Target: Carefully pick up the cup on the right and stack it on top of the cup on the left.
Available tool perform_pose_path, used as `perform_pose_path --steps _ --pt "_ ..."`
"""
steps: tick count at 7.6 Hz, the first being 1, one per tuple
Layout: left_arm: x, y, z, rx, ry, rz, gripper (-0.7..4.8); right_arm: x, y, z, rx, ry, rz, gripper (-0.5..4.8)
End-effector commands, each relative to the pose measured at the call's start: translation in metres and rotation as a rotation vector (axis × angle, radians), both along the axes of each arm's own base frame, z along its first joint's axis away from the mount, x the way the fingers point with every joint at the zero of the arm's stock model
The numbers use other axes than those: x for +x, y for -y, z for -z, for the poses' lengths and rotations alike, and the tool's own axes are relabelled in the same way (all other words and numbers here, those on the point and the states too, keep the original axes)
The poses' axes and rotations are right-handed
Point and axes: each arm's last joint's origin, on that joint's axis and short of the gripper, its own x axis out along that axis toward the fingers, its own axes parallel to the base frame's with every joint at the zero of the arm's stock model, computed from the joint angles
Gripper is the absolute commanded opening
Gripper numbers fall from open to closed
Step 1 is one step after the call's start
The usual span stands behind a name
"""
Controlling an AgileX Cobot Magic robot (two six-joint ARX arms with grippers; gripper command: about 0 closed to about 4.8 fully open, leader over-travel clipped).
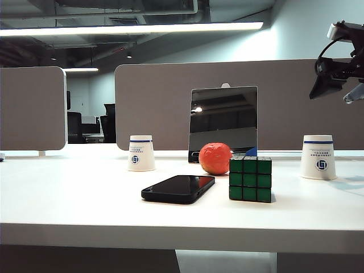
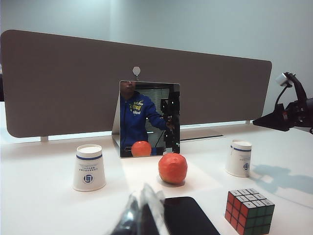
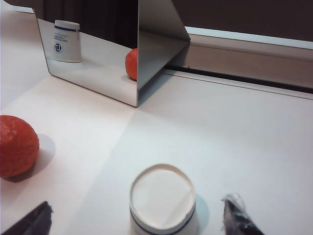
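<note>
The cup on the right [image 1: 318,157], a white paper cup with a blue band, stands upside down on the white table [image 1: 85,193]. It also shows in the left wrist view [image 2: 238,158] and from above in the right wrist view [image 3: 161,196]. The cup on the left [image 1: 141,153] [image 2: 88,168] is alike and also upside down. My right gripper [image 1: 339,91] [image 3: 134,219] hangs open well above the right cup, a finger on either side of it, touching nothing. My left gripper [image 2: 142,215] hangs shut well above the table near the phone, holding nothing.
Between the cups stand a mirror [image 1: 223,122], an orange ball [image 1: 215,158], a green-faced puzzle cube [image 1: 250,179] and a black phone [image 1: 179,188]. Grey partition panels [image 1: 159,102] close off the table's far edge. The mirror [image 3: 98,54] reflects the ball and a cup.
</note>
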Motion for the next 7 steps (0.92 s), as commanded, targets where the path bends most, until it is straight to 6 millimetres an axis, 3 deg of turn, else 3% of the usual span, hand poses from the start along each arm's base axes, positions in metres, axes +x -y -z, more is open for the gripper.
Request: perform_pose_path --steps 1,3,7 --pt "0.000 0.000 -0.002 -0.001 0.011 0.005 -0.06 0.011 -0.004 0.013 -0.039 0.022 -0.051 4.79" --pt "0.000 0.000 -0.002 -0.001 0.010 0.003 -0.06 0.012 -0.010 0.033 -0.070 0.139 0.002 4.79" --pt "0.000 0.000 -0.002 -0.001 0.011 0.003 -0.06 0.032 -0.007 0.073 -0.084 0.164 0.046 4.79"
